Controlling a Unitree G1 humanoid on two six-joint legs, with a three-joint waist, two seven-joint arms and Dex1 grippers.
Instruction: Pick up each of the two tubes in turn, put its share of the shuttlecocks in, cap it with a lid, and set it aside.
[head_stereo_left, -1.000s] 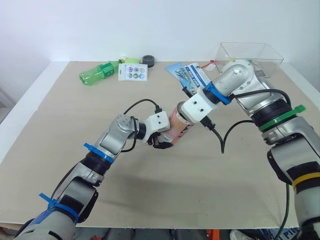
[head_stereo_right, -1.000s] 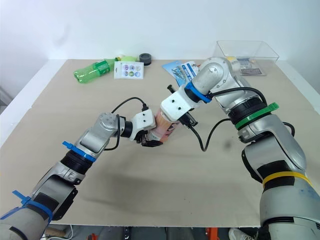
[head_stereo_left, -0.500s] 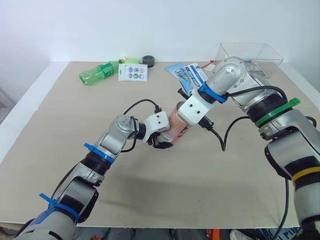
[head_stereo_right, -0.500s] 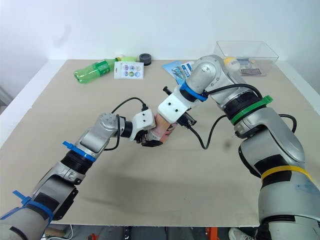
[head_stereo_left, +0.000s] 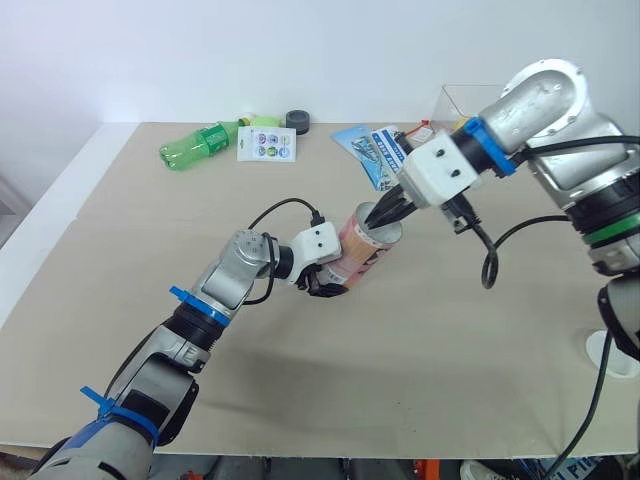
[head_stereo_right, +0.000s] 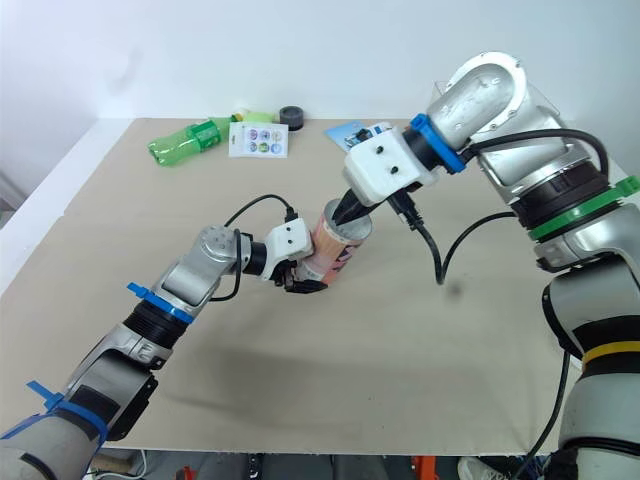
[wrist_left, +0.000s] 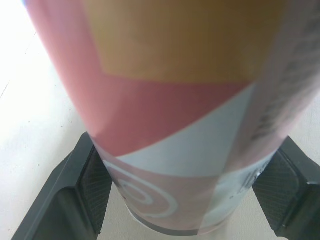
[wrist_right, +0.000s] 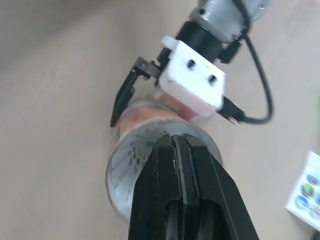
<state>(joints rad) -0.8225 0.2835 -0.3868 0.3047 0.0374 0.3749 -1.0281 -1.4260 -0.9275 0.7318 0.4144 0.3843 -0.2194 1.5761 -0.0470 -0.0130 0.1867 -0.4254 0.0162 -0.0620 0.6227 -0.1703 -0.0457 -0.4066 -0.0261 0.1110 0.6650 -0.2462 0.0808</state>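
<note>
Tube (head_stereo_left: 362, 243) leans tilted over the middle of the table (head_stereo_left: 300, 380), pinched near its base by the left pincer (head_stereo_left: 323, 286). The right pincer (head_stereo_left: 380, 218), fingers pressed together, has drawn back to the tube's mouth, leaving a shuttlecock (wrist_right: 132, 150) inside. Capping is probably near.

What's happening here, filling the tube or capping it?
Filling, by the look of it. The left gripper is clamped around the lower end of the pink tube and holds it tilted, open mouth towards the right arm. The right gripper has its fingers shut and its tips at that mouth. The right wrist view shows white shuttlecock feathers inside the tube. There is no lid on it yet.
</note>
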